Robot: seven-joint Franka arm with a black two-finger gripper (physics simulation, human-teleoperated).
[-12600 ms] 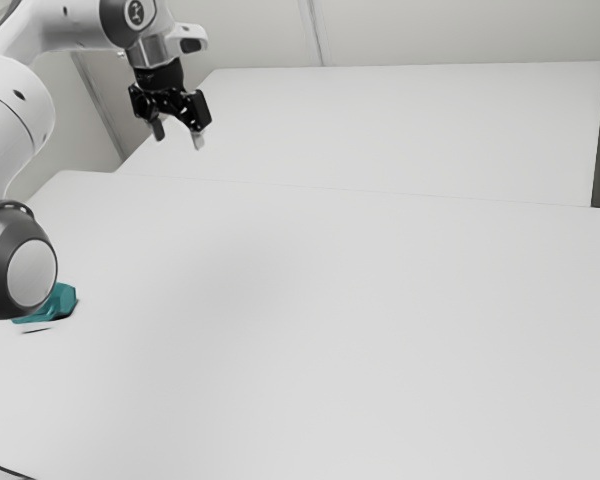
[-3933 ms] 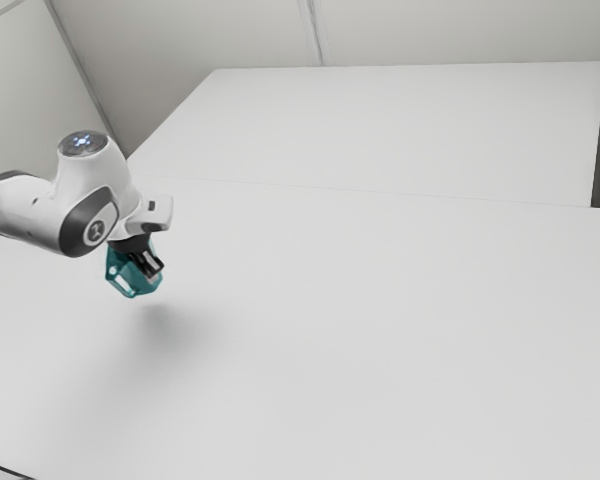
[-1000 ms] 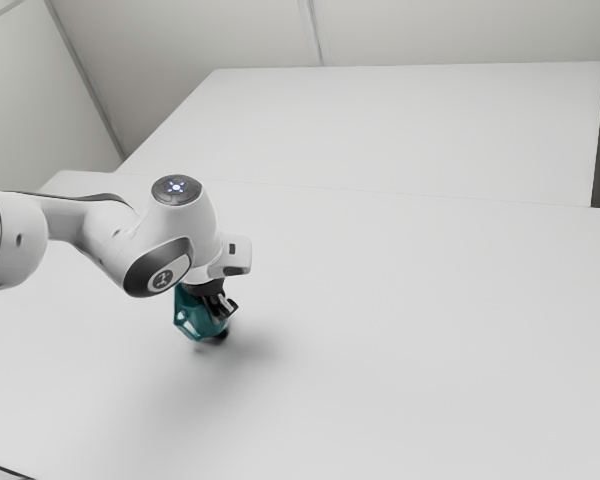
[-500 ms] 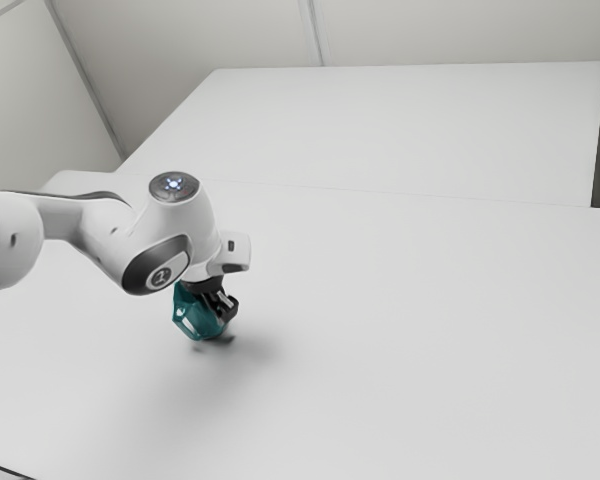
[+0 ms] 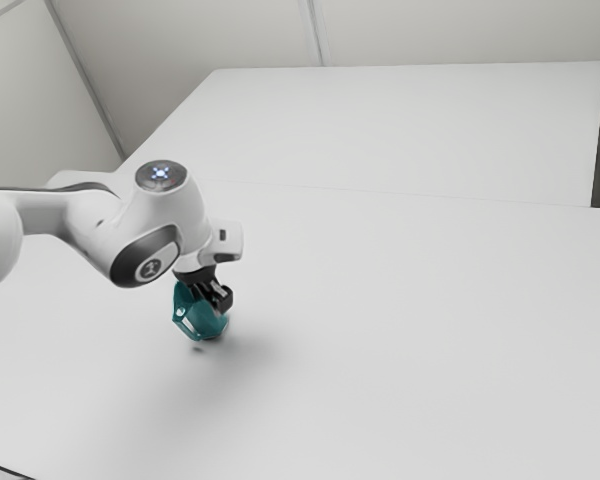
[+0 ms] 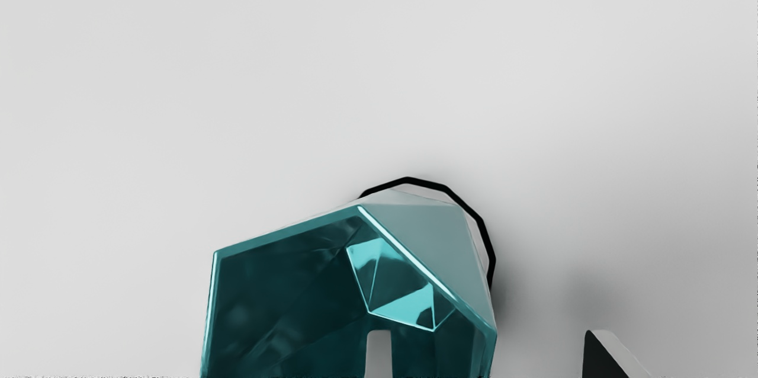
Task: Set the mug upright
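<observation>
The worktop (image 5: pixel 430 330) is white, flat and smooth, with a soft shadow (image 5: pixel 242 358) near the mug (image 5: pixel 208 325). Past its back edge is another flat white top (image 5: pixel 410 130), and behind that are pale grey walls (image 5: pixel 470 30) with a thin strip (image 5: pixel 312 30) going up. The mug is blue-green and sits under the claw (image 5: pixel 220 302), well apart from the back edge. There is lots of white top to move over, out to the exterior view's right. The claw is open: one finger (image 6: pixel 379 357) is over or in the mug's mouth, and the other finger (image 6: pixel 607 360) is outside, apart from its side. I cannot tell if the mug stands quite straight.
</observation>
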